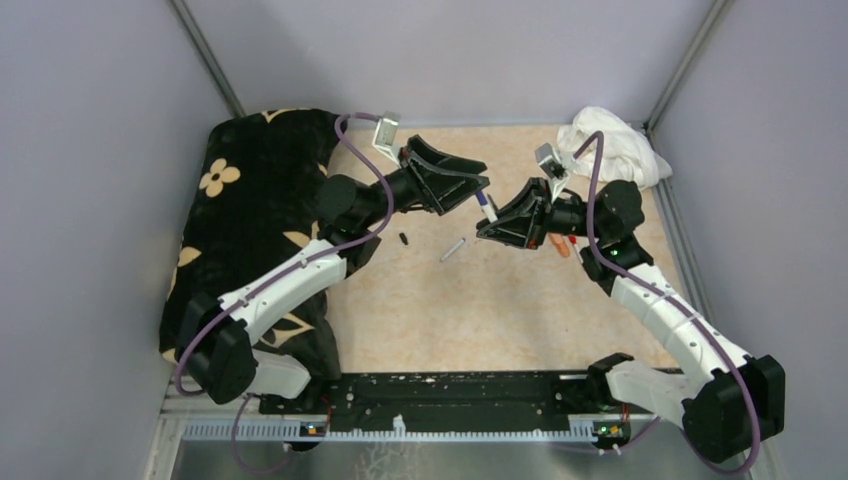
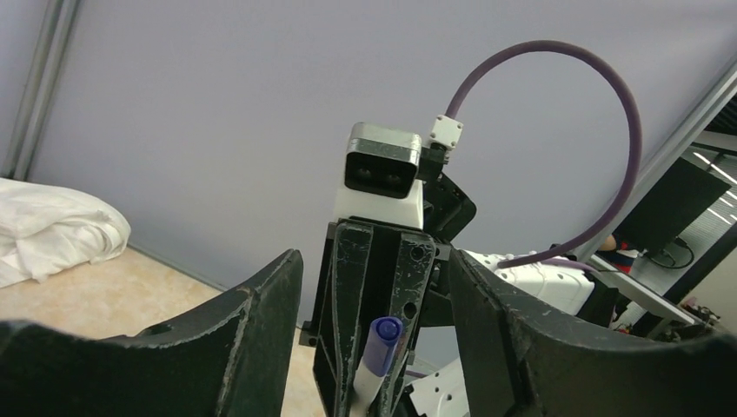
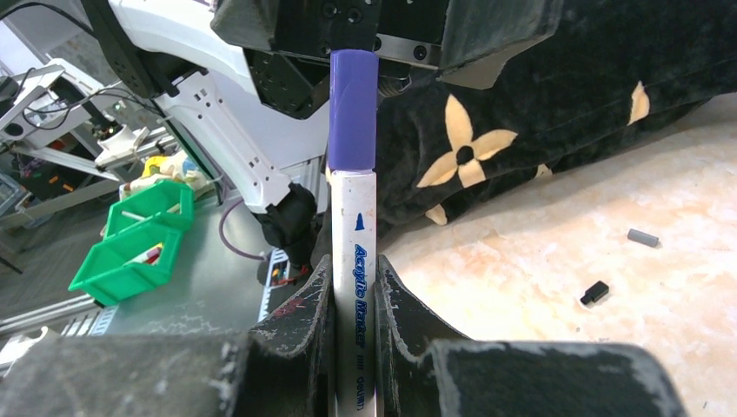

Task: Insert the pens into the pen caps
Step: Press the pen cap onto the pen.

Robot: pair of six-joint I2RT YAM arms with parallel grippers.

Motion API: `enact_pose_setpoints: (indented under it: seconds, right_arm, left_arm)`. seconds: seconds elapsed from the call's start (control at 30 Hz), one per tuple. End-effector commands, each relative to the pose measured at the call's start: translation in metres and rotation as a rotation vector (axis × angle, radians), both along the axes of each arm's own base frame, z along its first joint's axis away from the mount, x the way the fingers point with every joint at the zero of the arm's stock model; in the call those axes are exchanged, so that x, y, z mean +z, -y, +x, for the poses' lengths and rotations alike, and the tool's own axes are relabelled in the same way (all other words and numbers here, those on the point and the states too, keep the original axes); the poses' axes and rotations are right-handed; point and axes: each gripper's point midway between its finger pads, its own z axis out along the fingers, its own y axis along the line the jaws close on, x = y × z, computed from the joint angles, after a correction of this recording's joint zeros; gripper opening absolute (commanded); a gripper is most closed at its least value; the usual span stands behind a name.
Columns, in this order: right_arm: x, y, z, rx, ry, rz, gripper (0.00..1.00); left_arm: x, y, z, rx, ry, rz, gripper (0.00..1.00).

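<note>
My right gripper (image 3: 355, 278) is shut on a white pen (image 3: 355, 252) marked "Acrylic Marker", held upright above the table. A blue-purple pen cap (image 3: 352, 109) sits on the pen's tip. My left gripper (image 2: 374, 265) faces it with its jaws standing wide on either side of the cap (image 2: 382, 343), touching neither side. In the top view the two grippers meet over the table's middle, left gripper (image 1: 478, 190) and right gripper (image 1: 500, 222), with the capped pen (image 1: 487, 205) between them. On the table lie a grey pen (image 1: 452, 249), a black cap (image 1: 403, 239) and an orange highlighter (image 1: 560, 247).
A black cloth with cream flowers (image 1: 260, 200) covers the table's left side. A crumpled white cloth (image 1: 615, 145) lies at the back right corner. A grey cap (image 3: 643, 237) and the black cap (image 3: 594, 293) rest on the tan surface. Green bins (image 3: 130, 248) stand off the table.
</note>
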Motion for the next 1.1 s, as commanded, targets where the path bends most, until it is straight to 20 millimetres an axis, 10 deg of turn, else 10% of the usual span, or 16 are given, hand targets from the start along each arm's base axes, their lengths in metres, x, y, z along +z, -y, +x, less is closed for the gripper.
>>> enact_pose_setpoints:
  seconds: [0.0, 0.7, 1.07]
  right_arm:
    - [0.021, 0.001, 0.005, -0.025, 0.067, 0.024, 0.0]
    - [0.032, 0.002, 0.011, -0.05, 0.051, 0.053, 0.0]
    - [0.035, 0.003, 0.011, -0.051, 0.048, 0.06, 0.0]
  left_arm:
    - [0.018, 0.004, -0.014, -0.048, 0.066, -0.03, 0.66]
    - [-0.003, 0.014, -0.015, -0.069, 0.047, 0.013, 0.43]
    - [-0.009, 0.019, -0.017, -0.086, 0.054, 0.028, 0.0]
